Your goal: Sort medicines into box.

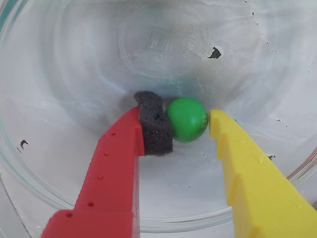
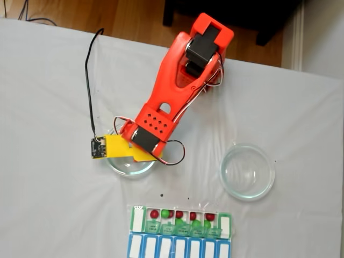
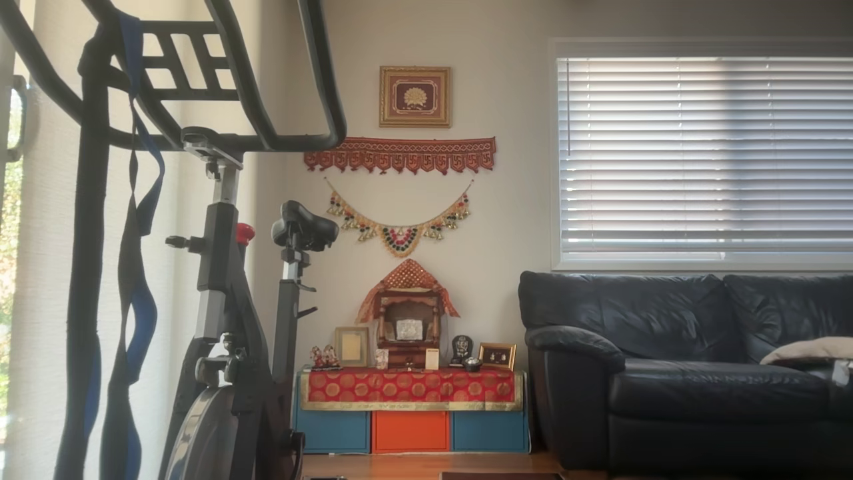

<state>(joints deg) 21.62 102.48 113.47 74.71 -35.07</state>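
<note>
In the wrist view, the gripper (image 1: 190, 121) is sitting inside a glass dish (image 1: 39, 163), its jaws bracketing a green ball (image 1: 186, 119), foam pad touching, yellow finger just apart. The fixed view is showing the pill organiser (image 2: 181, 221) near the table's front edge, already holding red and green balls, and a second dish (image 2: 247, 172) lying to the right.

Home living room: black sofa (image 3: 693, 360), exercise bike (image 3: 226, 320), small shrine (image 3: 408, 320) with wall hangings (image 3: 400, 155), window blinds (image 3: 706, 153), wood floor (image 2: 129, 21).
</note>
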